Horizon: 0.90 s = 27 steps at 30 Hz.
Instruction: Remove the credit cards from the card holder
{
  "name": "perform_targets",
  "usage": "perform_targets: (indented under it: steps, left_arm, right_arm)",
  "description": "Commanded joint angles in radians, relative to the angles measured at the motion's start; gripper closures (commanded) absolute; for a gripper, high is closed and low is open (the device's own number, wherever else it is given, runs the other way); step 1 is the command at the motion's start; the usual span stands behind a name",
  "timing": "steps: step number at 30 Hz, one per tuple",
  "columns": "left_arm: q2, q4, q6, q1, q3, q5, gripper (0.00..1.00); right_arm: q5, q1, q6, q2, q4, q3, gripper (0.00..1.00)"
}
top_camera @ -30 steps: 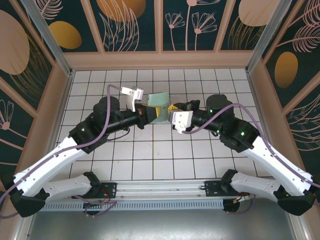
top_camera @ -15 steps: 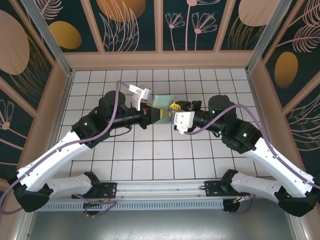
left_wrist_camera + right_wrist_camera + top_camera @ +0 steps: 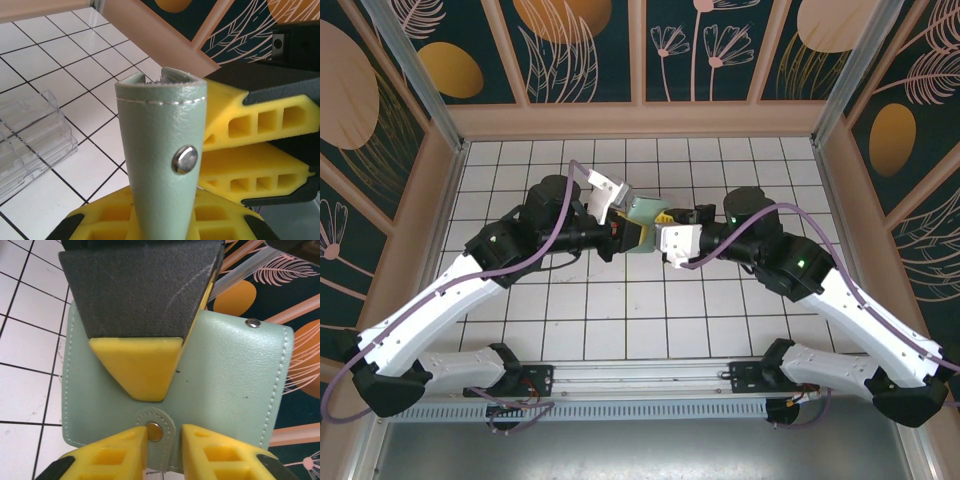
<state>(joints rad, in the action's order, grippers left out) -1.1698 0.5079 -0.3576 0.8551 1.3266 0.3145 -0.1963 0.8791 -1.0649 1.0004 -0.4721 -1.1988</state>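
**Operator:** What's on my left?

**Spotter:** The clear tray (image 3: 30, 135) lies on the table (image 3: 620, 310), apart from the action. Your left gripper (image 3: 632, 234) is clamped on the holder (image 3: 235, 380). It has it lifted over mid-table, edge up, with 1 finger pressed flat on its face.

**Operator:** And the right?

**Spotter:** Your right gripper (image 3: 164, 452) meets the holder from the other side. Its 2 fingers stand a little apart, straddling the snap tab (image 3: 154, 429). I'd say it isn't gripping yet.

**Operator:** The cards?

**Spotter:** I judge both are inside. The tab looks snapped down, so nothing is out.

**Operator:** What can bite me?

**Spotter:** 3 things.
- If you close beside the tab rather than on it, the fingers will likely slip off the smooth cover and the snap won't open.
- If you pull hard, the holder may twist or slide out and drop to the tiles, because the left grip pinches only part of it.
- The 2 grippers are nearly touching, so a small misaligned move could knock finger on finger.
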Motion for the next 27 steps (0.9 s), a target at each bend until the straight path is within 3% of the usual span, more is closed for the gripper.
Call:
perform_targets:
  steps: [1,7,12,19,27]
  left_arm:
    - [0.000,-0.022,0.039,0.009,0.053,0.049,1.00]
    - [0.004,-0.028,0.042,0.007,0.065,0.031,1.00]
    - [0.019,-0.026,0.039,0.008,0.060,0.003,1.00]
    - [0.069,-0.043,0.024,0.008,0.062,-0.081,1.00]
    - [0.097,-0.065,0.003,0.008,0.052,-0.070,1.00]
  right_arm:
    - [-0.025,0.013,0.008,0.013,-0.009,-0.033,0.79]
    - [-0.030,0.024,0.007,0.017,-0.022,-0.039,0.84]
    - [-0.011,0.033,0.004,0.008,-0.017,-0.028,1.00]
    - [-0.011,0.035,-0.005,-0.019,-0.044,-0.024,1.00]
    - [-0.036,0.034,-0.010,-0.054,-0.099,-0.020,1.00]
